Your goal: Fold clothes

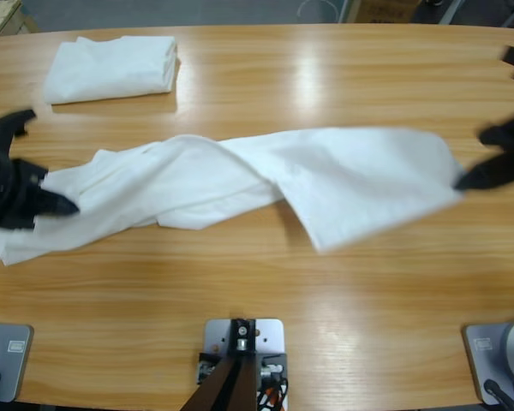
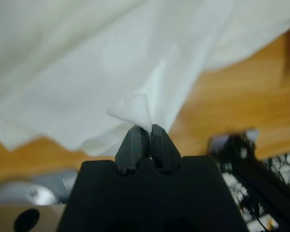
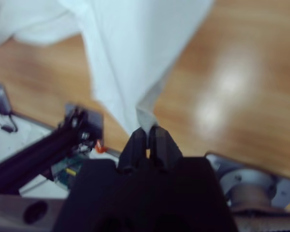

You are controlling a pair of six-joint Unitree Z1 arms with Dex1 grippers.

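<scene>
Your left gripper has its jaws pinched tight on a corner of the plain white soft cotton T-shirt, a small peak of cloth poking up between them. Your right gripper is doing the same at the far end, jaws clamped on a narrow fold of hem. Between the 2 grips the shirt is stretched out over the middle of the long wooden table, long axis running side to side, one end at each gripper. It's twisted around its middle, though, and the right half looks lifted off the wood while the left half trails on it. No lettering shows from here.

Progress, as I read it: 1 neatly folded white shirt already sits at the back left of the table, well apart. This one isn't folded at all yet; you'd want it untwisted and laid flat first.
</scene>
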